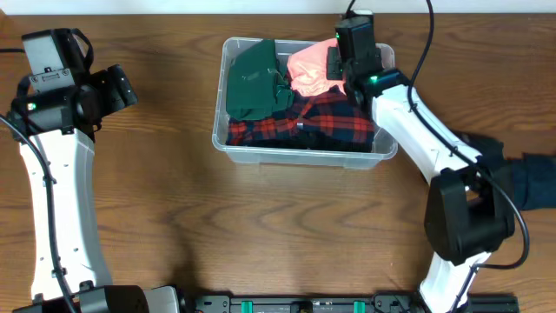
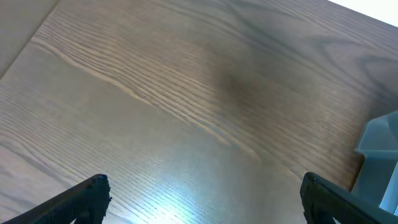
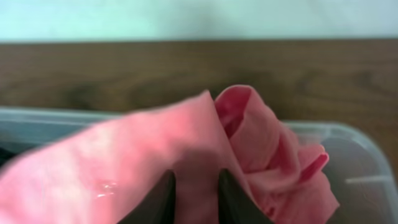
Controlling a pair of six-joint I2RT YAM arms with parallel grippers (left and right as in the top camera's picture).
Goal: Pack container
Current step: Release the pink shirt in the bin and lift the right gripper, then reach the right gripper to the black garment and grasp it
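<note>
Wood-grain table (image 1: 174, 209), pale wall strip along its far edge. The clear see-through plastic rectangular container (image 1: 304, 158) sits far-centre on it, between the arms and closer to the right one.

Contents, overhead:
- folded dark green garment (image 1: 254, 80) on the left side
- crumpled pink cloth (image 1: 306, 74) at the far right
- red-and-black plaid shirt (image 1: 326, 123) across the front, under both

Right gripper (image 1: 336, 63) is over the container's far right corner, on the pink cloth. Overhead hides its fingers. The right wrist view shows them: two dark fingers (image 3: 166, 198) set close together with a fold of pink cloth pinched between, and the container rim (image 3: 364, 132) just behind. The right arm reaches up and left from its base at the near edge, elbow bent by the container's right wall.

Left gripper (image 1: 129, 87) is well left of the container, pointing toward it. The left wrist view shows its fingers (image 2: 87, 198) spread wide over bare wood, holding nothing, with only a container corner (image 2: 380, 158) at frame right. The left arm stands near-upright along the left edge.

Only overhead shows a dark navy fabric pile (image 1: 532, 178) at the table's right edge, beside the right arm.
</note>
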